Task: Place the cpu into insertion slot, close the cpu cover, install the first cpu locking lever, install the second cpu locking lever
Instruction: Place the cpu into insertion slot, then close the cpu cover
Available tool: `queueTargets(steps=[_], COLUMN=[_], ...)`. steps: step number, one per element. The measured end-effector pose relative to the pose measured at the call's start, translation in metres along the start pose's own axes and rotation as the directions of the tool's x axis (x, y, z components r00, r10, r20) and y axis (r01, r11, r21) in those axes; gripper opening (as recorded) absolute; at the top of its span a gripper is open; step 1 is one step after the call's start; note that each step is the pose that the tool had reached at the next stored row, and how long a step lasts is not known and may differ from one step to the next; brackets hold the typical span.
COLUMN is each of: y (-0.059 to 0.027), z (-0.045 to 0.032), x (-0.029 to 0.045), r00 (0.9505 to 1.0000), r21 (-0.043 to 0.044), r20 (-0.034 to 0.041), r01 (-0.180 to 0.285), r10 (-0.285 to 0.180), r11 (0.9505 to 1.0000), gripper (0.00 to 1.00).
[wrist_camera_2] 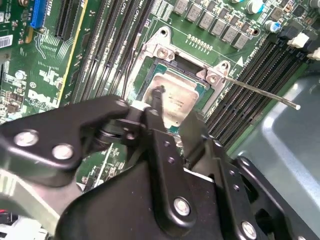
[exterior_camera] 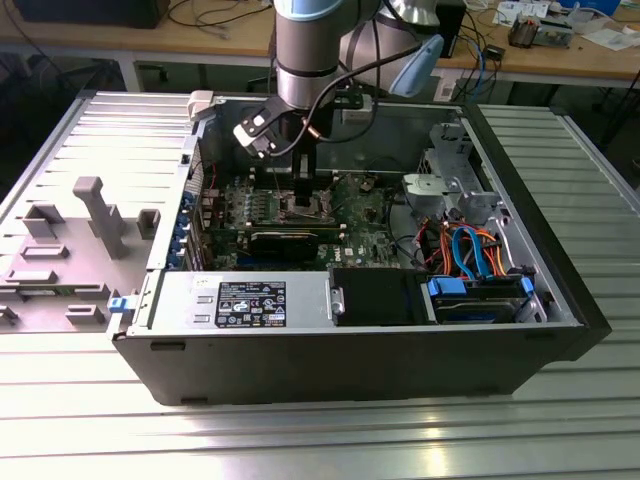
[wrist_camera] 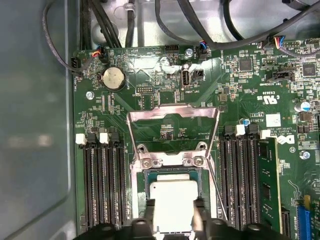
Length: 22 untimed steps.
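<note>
At the insertion slot (wrist_camera: 172, 173), jaws are clamped on two edges of the cpu (wrist_camera: 173, 202); the cpu cover (wrist_camera: 172, 111) stands flipped open.

Memory slots (wrist_camera: 102, 185) flank insertion slot (wrist_camera: 143, 197); cpu cover (wrist_camera: 172, 111) open
</note>
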<state>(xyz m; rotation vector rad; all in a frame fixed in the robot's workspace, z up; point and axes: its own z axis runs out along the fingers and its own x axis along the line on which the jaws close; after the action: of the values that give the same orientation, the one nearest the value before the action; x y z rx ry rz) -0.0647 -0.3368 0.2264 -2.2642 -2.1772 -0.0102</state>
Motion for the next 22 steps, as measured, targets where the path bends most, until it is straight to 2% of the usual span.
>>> queueTargets(steps=[3, 5, 22], y=[0.0001, 0.0001, 0.0001], z=[-0.0075, -0.0076, -0.0087], x=[0.0000, 0.0001, 0.0001], r00=[1.0000, 1.0000, 1.0000], r21=[0.0005, 0.0005, 0.0012], r20=[0.0000, -0.0003, -0.0001], r01=[0.000, 0.000, 0.000], r10=[0.000, 0.000, 0.000], r11=[1.0000, 1.0000, 1.0000], gripper=[0.22, 0.11, 0.11])
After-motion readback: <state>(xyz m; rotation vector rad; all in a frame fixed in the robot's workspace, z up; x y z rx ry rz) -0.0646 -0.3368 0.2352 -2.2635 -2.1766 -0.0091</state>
